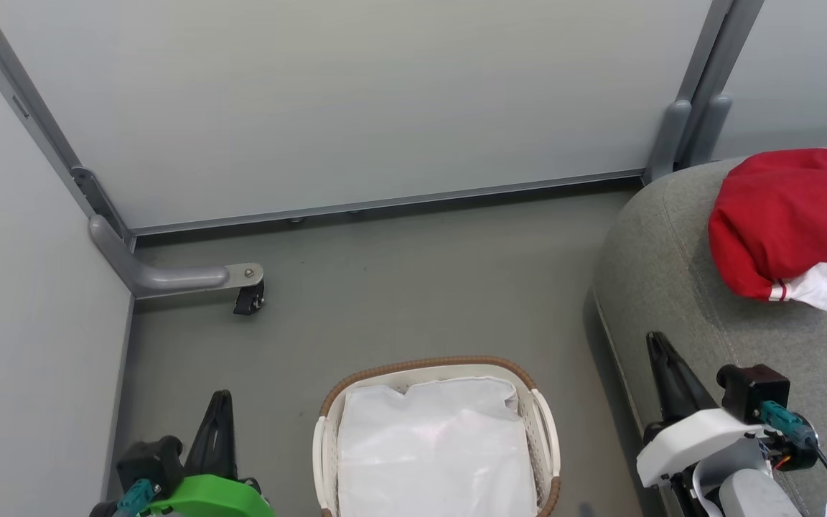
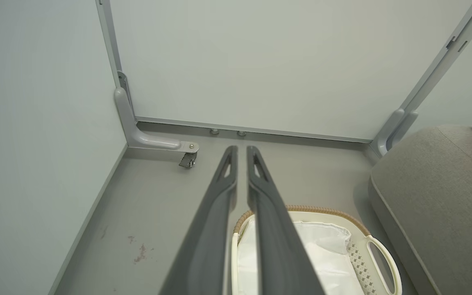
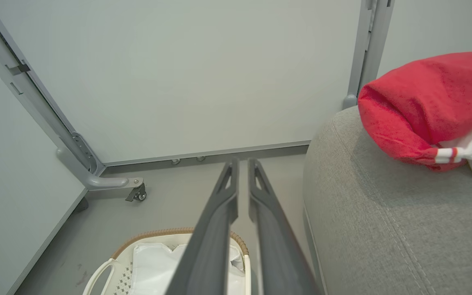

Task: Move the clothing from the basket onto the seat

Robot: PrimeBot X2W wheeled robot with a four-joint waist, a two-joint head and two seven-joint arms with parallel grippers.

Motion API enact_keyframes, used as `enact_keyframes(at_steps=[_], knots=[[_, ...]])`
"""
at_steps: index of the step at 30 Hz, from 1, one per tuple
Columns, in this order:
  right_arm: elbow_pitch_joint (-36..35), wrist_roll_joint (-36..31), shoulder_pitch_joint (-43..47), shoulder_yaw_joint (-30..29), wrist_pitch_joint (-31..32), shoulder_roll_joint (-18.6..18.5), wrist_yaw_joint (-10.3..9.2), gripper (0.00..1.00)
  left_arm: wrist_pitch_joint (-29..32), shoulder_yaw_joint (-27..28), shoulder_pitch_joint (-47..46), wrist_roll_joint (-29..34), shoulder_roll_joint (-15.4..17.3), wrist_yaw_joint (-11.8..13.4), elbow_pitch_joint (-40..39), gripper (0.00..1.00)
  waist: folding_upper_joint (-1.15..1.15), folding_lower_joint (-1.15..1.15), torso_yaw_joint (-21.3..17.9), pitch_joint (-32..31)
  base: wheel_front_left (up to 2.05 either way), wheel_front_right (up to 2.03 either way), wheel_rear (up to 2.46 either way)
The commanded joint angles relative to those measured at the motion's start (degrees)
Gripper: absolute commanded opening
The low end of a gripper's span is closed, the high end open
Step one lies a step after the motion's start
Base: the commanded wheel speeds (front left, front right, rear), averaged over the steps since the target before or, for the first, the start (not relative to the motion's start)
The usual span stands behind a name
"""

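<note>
Both sets of fingers closed together, empty: left gripper beside the basket, right gripper by the seat edge. Clothing lies heaped on the seat; basket holds its white liner. Risks: a dip now snags the liner, or a swing nudges the heap off the rounded end

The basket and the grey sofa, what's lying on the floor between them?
Nothing. In the head view a bare strip of grey floor separates the basket from the sofa, and the left wrist view shows the same stretch bare.

Floor holds basket; seat holds clothing.
</note>
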Motion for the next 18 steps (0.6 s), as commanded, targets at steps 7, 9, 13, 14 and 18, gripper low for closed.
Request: enact_keyframes(at_steps=[7, 9, 13, 14, 18], knots=[[-0.61, 7.51, -0.1, -1.0, 2.31, -0.07, 0.0, 0.0, 2.21, 1.34, -0.6, -7.07, 0.02, -0.16, -0.76, 0.0, 0.0, 0.0, 0.13, -0.02, 0.0, 0.0, 0.0], [-0.93, 9.61, 0.03, -1.13, 2.81, -0.09, -0.01, 0.0, 2.74, 1.63, -0.67, -9.0, 0.02, -0.21, -1.08, 0.0, 0.0, 0.0, 0.17, -0.03, 0.0, 0.0, 0.0], [-1.52, 13.6, 0.26, -1.39, 3.77, -0.12, -0.01, 0.0, 3.77, 2.18, -0.83, -12.73, 0.03, -0.29, -1.66, 0.0, 0.0, 0.0, 0.24, -0.04, 0.0, 0.0, 0.0], [-1.67, 14.68, 0.32, -1.47, 4.04, -0.13, -0.01, 0.0, 4.05, 2.34, -0.88, -13.76, 0.03, -0.32, -1.81, 0.0, 0.0, 0.0, 0.26, -0.04, 0.0, 0.0, 0.0], [-2.18, 18.46, 0.5, -1.76, 5.0, -0.17, -0.01, 0.0, 5.04, 2.9, -1.06, -17.3, 0.04, -0.4, -2.32, 0.0, 0.0, 0.0, 0.33, -0.05, 0.0, 0.0, 0.0]])
